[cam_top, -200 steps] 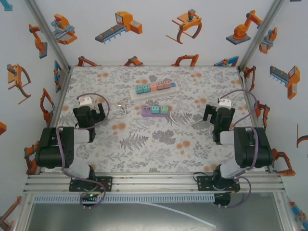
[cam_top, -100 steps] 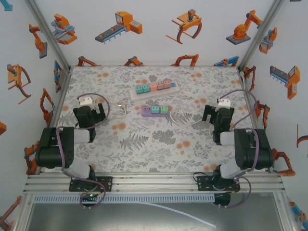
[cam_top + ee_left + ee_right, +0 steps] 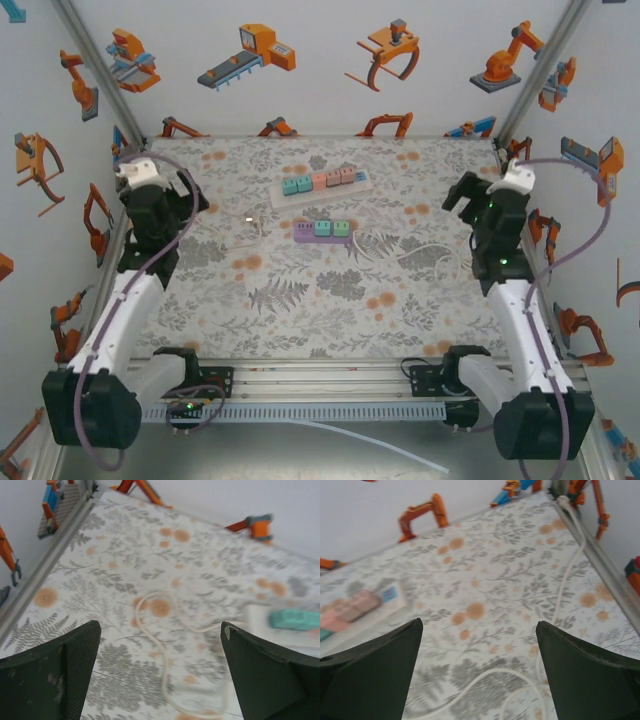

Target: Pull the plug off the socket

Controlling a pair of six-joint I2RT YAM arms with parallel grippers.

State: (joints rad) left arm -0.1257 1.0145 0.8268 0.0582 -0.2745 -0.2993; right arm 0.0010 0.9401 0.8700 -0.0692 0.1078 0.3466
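Floral tabletop between sticker-covered walls. My left tool and right tool both gape wide, holding nothing. The plugs sit in the purple socket strip, centre of the overhead view.

Bare table up front, white strip, purple strip, looped cable mid-table
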